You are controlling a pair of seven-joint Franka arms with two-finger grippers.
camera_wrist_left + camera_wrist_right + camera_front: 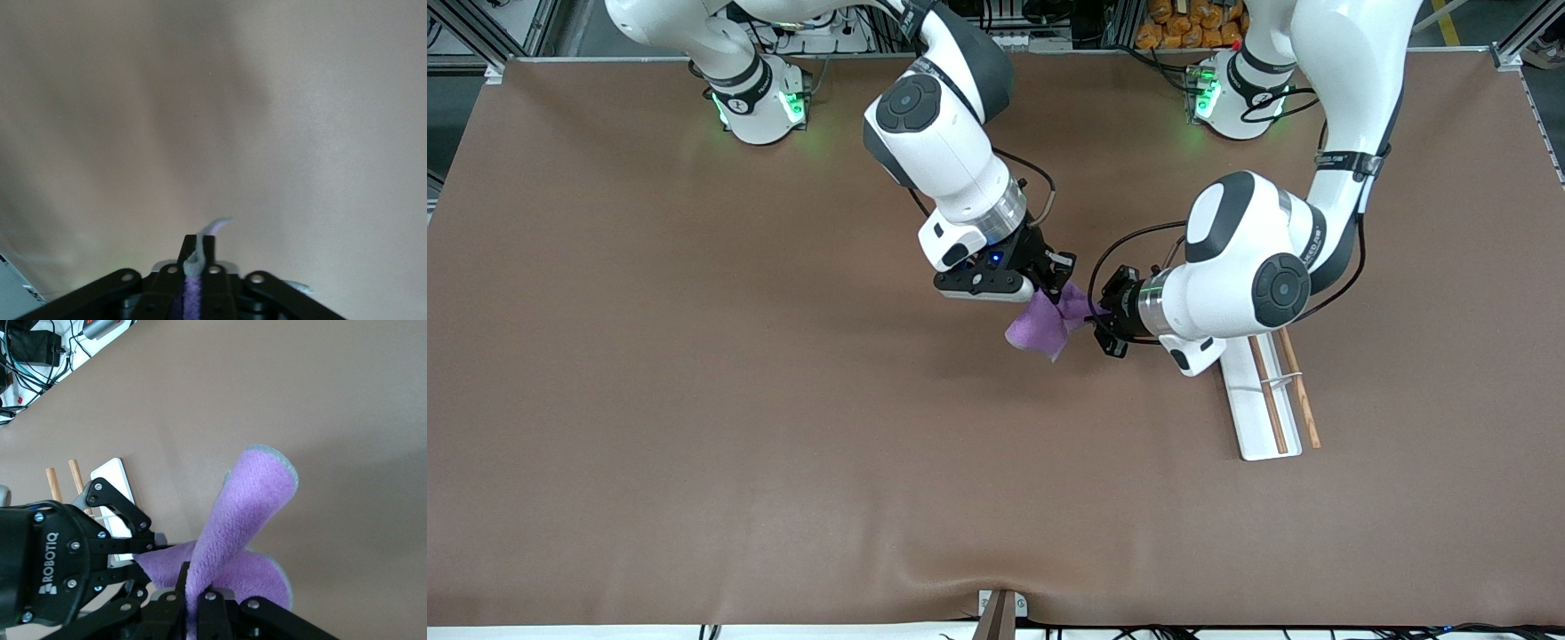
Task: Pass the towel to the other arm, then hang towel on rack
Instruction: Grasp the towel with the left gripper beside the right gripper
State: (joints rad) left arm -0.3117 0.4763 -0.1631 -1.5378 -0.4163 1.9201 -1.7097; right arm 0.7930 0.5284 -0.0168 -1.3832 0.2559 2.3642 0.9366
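Note:
The purple towel (1040, 329) hangs in the air over the middle of the table, held between both grippers. My right gripper (1060, 289) is shut on the towel's upper part, and a fold of the towel (247, 513) stands up from its own gripper (197, 587) in the right wrist view. My left gripper (1101, 318) is shut on the towel's edge on the rack's side. A thin strip of towel (193, 293) shows pinched in it (199, 250). The left gripper (143, 550) also shows in the right wrist view. The rack (1258, 400) lies on the table under the left arm's wrist.
The rack's two brown rods (1283, 391) run along its white base, toward the arms' side of the table. The rack (117, 480) also shows in the right wrist view. A small bracket (1000, 613) sits at the table edge nearest the front camera.

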